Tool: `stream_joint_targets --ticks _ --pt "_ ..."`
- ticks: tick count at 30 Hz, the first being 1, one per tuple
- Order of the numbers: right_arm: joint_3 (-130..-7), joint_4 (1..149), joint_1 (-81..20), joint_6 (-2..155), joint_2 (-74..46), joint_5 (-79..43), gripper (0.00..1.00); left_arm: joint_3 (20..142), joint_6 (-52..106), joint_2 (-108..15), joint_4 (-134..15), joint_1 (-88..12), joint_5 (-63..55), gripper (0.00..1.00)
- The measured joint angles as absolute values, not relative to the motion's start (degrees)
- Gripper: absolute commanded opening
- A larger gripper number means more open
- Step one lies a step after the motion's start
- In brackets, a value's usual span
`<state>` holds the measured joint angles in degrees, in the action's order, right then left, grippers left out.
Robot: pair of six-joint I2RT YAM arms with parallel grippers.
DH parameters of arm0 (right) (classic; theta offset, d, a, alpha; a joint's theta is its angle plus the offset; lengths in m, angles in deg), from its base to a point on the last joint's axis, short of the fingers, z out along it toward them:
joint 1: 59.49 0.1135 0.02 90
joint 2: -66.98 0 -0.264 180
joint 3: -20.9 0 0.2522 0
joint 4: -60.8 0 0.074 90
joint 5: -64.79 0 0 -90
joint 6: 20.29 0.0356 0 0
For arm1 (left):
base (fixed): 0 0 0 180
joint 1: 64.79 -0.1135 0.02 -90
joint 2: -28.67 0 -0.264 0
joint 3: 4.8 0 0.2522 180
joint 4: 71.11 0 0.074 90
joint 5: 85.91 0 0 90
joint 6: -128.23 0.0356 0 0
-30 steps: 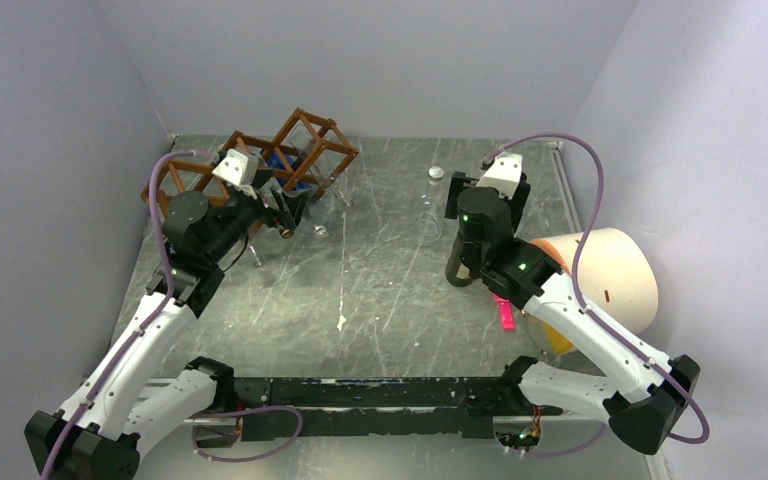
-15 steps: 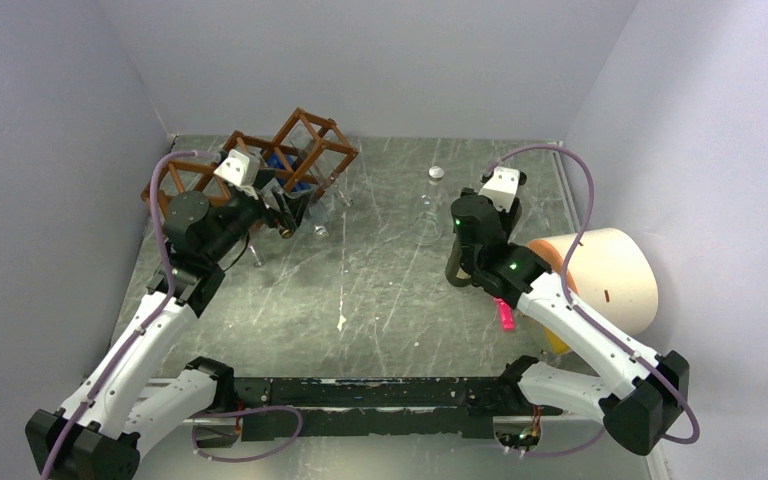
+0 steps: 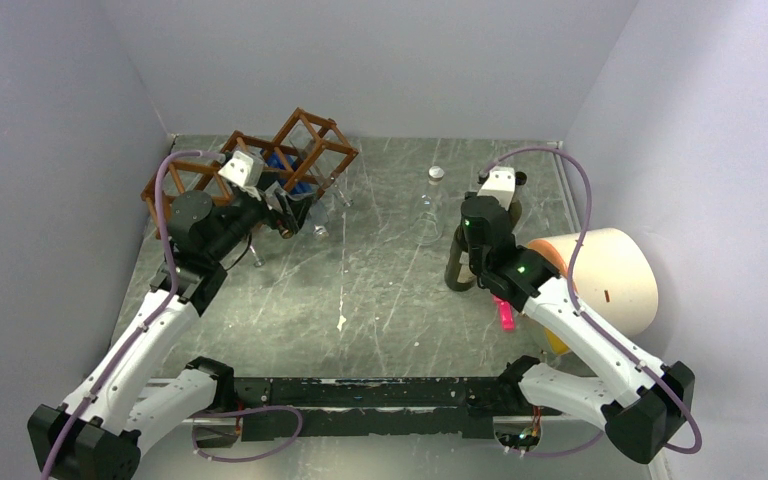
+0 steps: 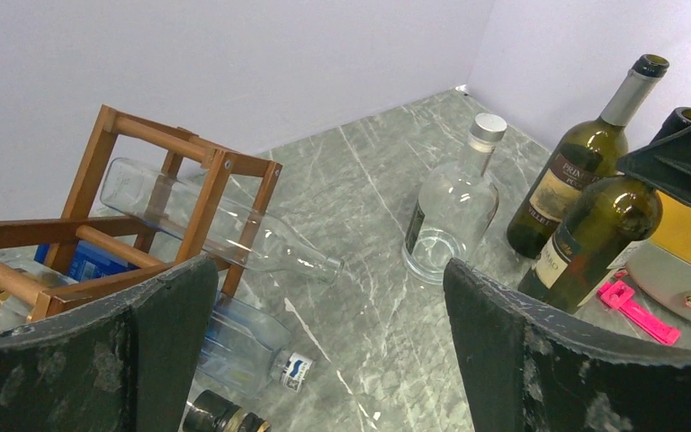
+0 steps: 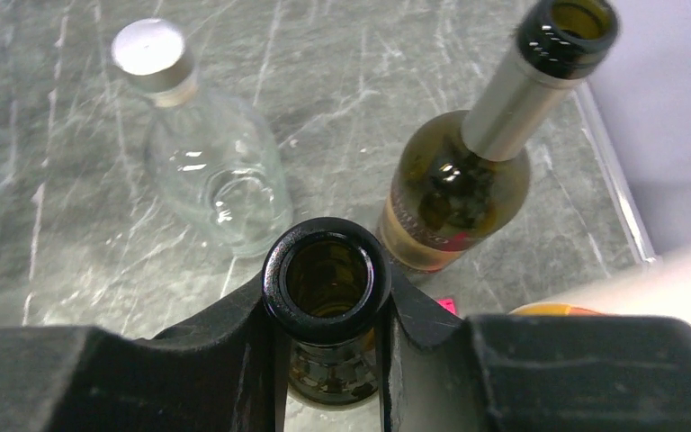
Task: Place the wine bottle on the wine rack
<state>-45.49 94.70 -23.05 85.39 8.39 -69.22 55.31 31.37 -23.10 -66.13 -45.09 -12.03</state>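
Note:
A dark green wine bottle [image 5: 327, 281] stands upright at the right of the table, and my right gripper [image 5: 328, 301] is shut on its neck just under the open mouth. From above, that wine bottle [image 3: 456, 271] shows below my right gripper [image 3: 463, 252]. A second wine bottle [image 5: 459, 193] with a silver neck stands just behind it. The reddish-brown wine rack [image 3: 295, 152] stands at the back left, and it holds a clear bottle [image 4: 220, 227] lying on its side. My left gripper [image 4: 324, 346] hovers open next to the wine rack [image 4: 175, 193], holding nothing.
A clear glass bottle [image 3: 432, 208] with a silver cap stands mid-table, left of the wine bottles. A blue-tinted bottle [image 4: 234, 337] lies under the rack. A cream cylinder [image 3: 615, 275] lies at the right wall, with a pink item [image 3: 505, 315] beside it.
My right gripper has closed on the wine bottle's neck, and its wrist has shifted slightly. The left arm has hardly moved.

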Motion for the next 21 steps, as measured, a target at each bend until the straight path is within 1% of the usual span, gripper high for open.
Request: stream_joint_targets --ticks 4,7,10,12,16,21 --pt "-46.5 96.2 -23.1 83.4 9.1 -62.4 0.00 54.4 31.4 -23.3 -67.6 -45.1 -13.1 0.99" --pt "-47.8 96.8 -23.1 82.2 9.3 -55.7 0.00 52.6 31.4 -23.3 -70.0 -45.0 -16.1 0.99" --pt "-49.3 96.7 -23.1 81.0 9.2 -48.6 0.00 49.4 31.9 -23.4 -74.3 -44.5 -21.1 0.99" --pt "-50.1 96.6 -23.1 80.8 9.2 -43.9 0.00 46.8 32.4 -24.0 -77.6 -44.0 -25.1 0.97" --pt "-50.8 95.7 -23.1 80.5 8.7 -36.5 0.00 43.1 33.2 -26.1 -82.7 -41.6 -32.5 0.94" --pt "-51.5 94.4 -23.1 81.5 7.7 -28.8 0.00 42.7 36.2 -28.5 -83.7 -37.3 -36.3 0.94"
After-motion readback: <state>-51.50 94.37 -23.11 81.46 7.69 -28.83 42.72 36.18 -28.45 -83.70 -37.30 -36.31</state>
